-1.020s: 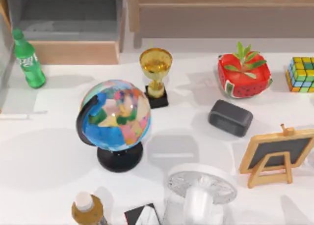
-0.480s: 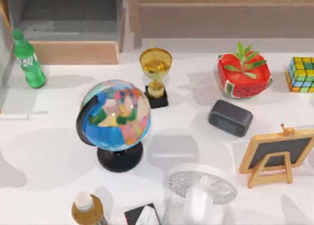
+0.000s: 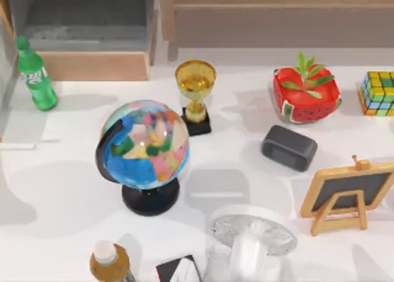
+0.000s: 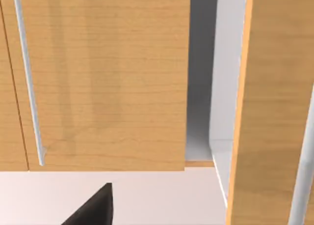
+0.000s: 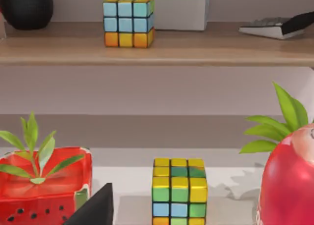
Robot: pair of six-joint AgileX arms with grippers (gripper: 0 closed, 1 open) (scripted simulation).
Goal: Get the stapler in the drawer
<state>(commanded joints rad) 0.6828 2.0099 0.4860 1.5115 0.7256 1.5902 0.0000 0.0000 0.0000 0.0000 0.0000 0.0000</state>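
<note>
A shadow is spreading over the white table's (image 3: 68, 189) near left: the left gripper (image 4: 93, 209), jaws untellable, is likely nearing the tan-fronted grey drawer (image 3: 86, 65).

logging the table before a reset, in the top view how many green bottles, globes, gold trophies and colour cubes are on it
green bottle: 1
globe: 1
gold trophy: 1
colour cube: 1
total: 4
</note>
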